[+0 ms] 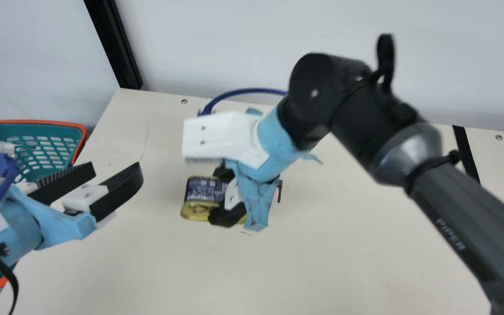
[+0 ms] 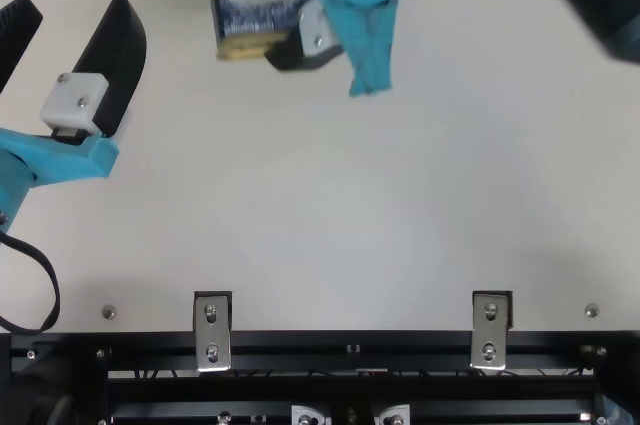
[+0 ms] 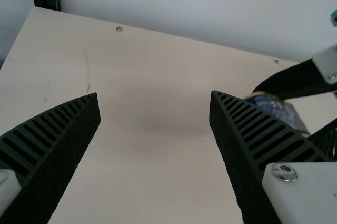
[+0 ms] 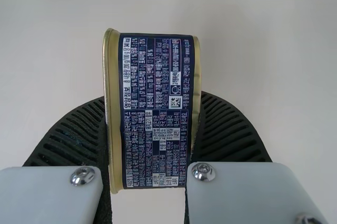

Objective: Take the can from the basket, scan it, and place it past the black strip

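Cream-coloured, the table (image 1: 344, 253) carries a flat black strip (image 1: 466, 153); over it, the black ribbed left gripper (image 3: 155, 94) gapes empty and the matching right gripper (image 4: 152, 100) clamps the navy-and-gold metal can (image 1: 201, 190). Scanning seems in hand; next, its printed code needs presenting squarely.

Blue can (image 4: 155, 113) (gold rims), gripped
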